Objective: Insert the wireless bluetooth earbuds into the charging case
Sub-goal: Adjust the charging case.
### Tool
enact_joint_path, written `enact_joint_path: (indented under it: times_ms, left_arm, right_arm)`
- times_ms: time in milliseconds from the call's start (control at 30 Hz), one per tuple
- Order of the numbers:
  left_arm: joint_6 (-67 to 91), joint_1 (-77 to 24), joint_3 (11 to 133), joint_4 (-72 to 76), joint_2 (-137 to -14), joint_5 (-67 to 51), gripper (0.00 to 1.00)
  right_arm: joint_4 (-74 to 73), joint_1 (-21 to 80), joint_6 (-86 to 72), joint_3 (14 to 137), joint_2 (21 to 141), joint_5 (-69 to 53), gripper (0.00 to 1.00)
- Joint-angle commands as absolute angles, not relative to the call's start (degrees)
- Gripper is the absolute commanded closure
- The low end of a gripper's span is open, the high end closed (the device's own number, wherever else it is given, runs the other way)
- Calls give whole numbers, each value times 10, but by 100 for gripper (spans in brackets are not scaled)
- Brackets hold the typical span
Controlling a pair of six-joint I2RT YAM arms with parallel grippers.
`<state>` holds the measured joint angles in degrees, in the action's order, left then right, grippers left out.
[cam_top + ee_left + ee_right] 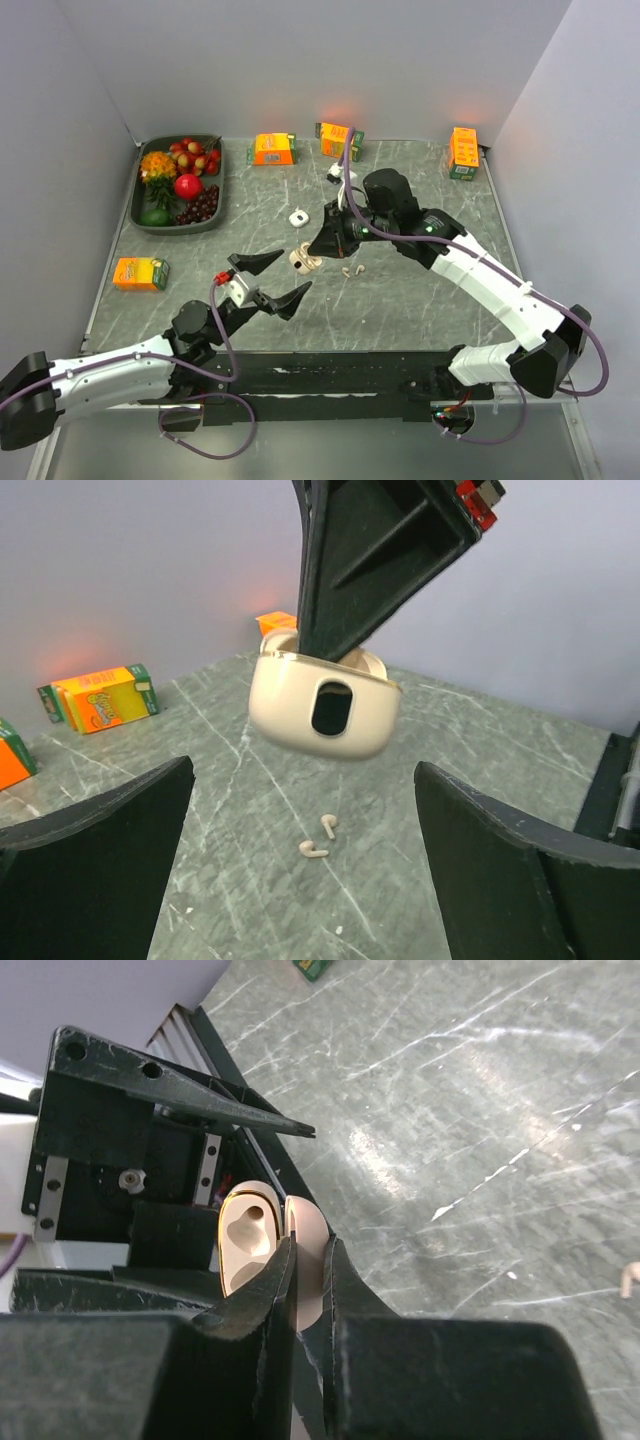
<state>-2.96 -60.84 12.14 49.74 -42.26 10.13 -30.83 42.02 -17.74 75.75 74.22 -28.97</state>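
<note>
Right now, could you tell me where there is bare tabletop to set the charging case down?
Bare marble lies between the fruit tray and the small white piece, and at the far right, in front of the right-hand carton. The centre is crowded: the open left gripper, the right gripper holding the case, the earbuds.

My overhead camera sits above and behind the arm bases, looking down on the whole table from far off. The left wrist camera rides low, facing the back wall, close to the case. The right wrist camera looks steeply down, closer still. All three share that case; overhead and left wrist also share the earbuds.
</note>
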Motion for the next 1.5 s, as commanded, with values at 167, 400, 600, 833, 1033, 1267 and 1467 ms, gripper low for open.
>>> enact_joint_path:
  times_ms: [167,400,600,833,1033,1267,1467]
  left_arm:
    - [53,-601,180,367,-342,40,4]
    - [224,-483,263,265,-366,-203,4]
    - [290,-409,291,326,-462,-409,4]
    - [218,-409,307,318,-500,-442,4]
    - [177,-410,315,322,-510,-460,8]
    - [135,-415,328,310,-523,-460,15]
    - [121,-418,337,299,-538,-471,25]
  right_arm:
    - [-336,431,-49,800,686,-249,100]
    - [-295,448,70,735,606,-228,100]
    - [-329,449,128,737,597,-262,100]
    - [-357,453,134,745,613,-270,100]
    - [-367,457,123,759,639,-290,100]
    - [-353,465,102,747,644,-307,100]
    - [-354,466,99,748,653,-317,100]
